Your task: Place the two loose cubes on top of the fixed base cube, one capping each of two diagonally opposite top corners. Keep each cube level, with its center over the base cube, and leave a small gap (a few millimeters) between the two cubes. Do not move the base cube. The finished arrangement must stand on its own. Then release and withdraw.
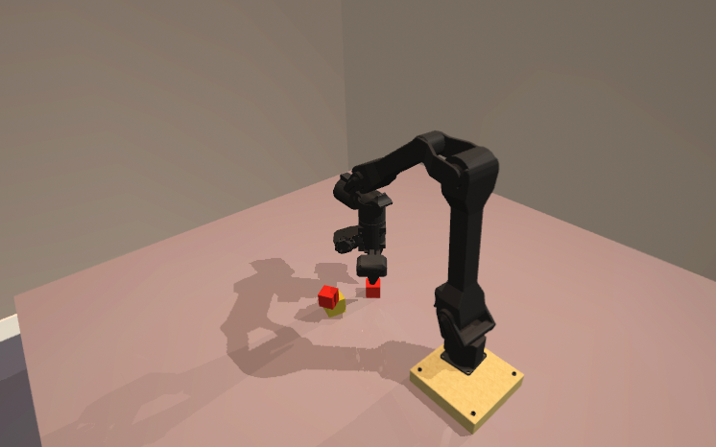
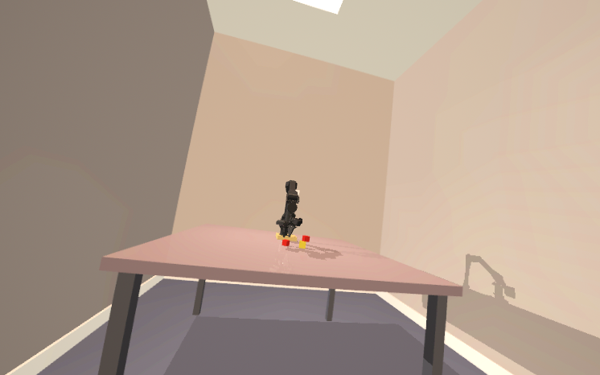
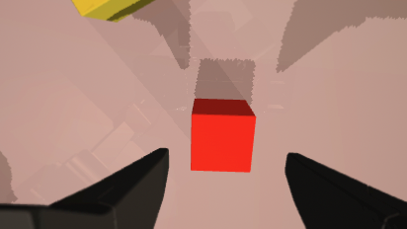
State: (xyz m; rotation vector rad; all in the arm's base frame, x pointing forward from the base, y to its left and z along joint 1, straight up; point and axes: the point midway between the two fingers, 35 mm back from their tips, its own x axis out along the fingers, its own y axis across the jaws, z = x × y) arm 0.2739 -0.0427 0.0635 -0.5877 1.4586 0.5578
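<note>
Fingers (image 1: 372, 279) (image 2: 285, 234) parted and holding nothing; loose red cube (image 1: 372, 289) (image 2: 285, 242) (image 3: 221, 143) sits on the desk (image 1: 194, 277) (image 2: 265, 272) (image 3: 336, 118) below and between them, sides roughly facing the tips.
</note>
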